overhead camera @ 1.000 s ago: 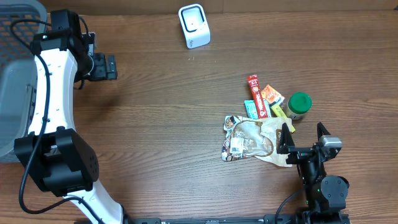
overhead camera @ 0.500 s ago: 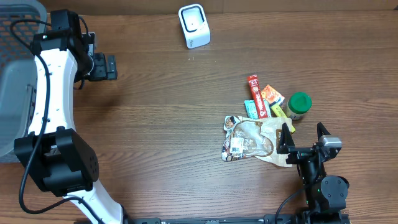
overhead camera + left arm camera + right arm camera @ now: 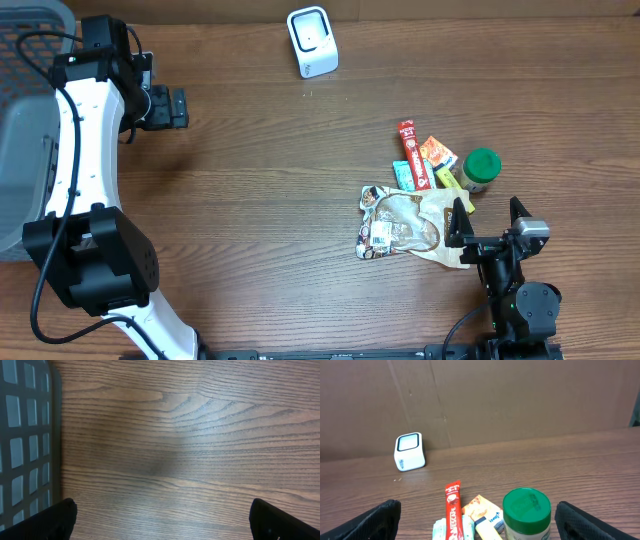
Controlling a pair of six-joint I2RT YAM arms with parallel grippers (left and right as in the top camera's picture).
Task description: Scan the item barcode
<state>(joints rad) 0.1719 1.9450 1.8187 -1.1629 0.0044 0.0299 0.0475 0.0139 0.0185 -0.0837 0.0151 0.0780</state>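
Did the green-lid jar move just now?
No. The green-lid jar sits just as far right of the white scanner, beside the snack packets, as before.

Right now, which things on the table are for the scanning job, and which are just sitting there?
For the job: white scanner; snack bag, barcode label showing; red stick packet; orange packet; teal packet; yellow packet; green-lidded jar; left gripper and right gripper, both open.
Probably just lying about: grey basket; brown board at the back.
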